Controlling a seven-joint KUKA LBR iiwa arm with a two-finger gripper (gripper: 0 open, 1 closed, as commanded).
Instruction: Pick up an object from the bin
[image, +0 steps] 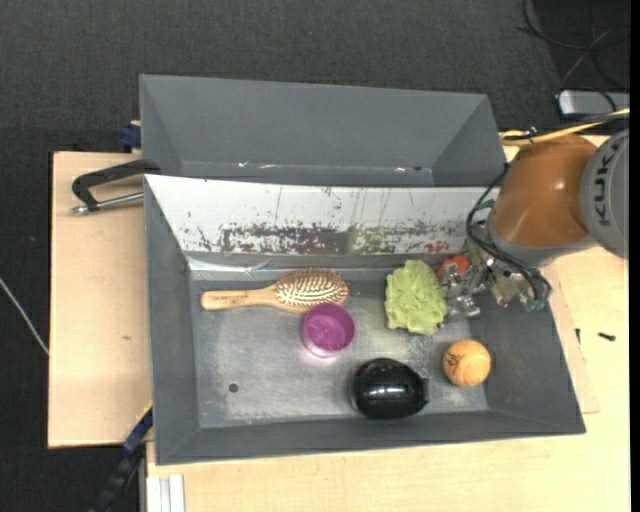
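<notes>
Bin state, front to back.

Front edge: a black glossy oval thing, with an orange ball to its right, the two apart. Mid floor: a purple round pot, just in front of the head of the wooden hairbrush; can't tell if they touch. Right of those: a green shaggy sponge, lying flat.

The hand is down low at the sponge's right edge, touching it or as good as. Can't tell how far the hand is open, and nothing is visibly in it (the metal bits blend together there). A small red thing sits just behind the hand; unclear whether it's a bin item or robot hardware. The orange wrist cover is over the bin's right wall, further back.

Step, my read: approach is about done, grasp not made. Every item rests on the floor. The sponge is nearest the hand, so that's my guess for the pick; the ball is next nearest.

Next move needs the hand centred over the sponge rather than at its rim, then close and lift straight. The sponge looks soft and should compress and hold. Risk: an edge bite only pulls fluff and slips. The right wall is close, so there's little room to shift that way.
</notes>
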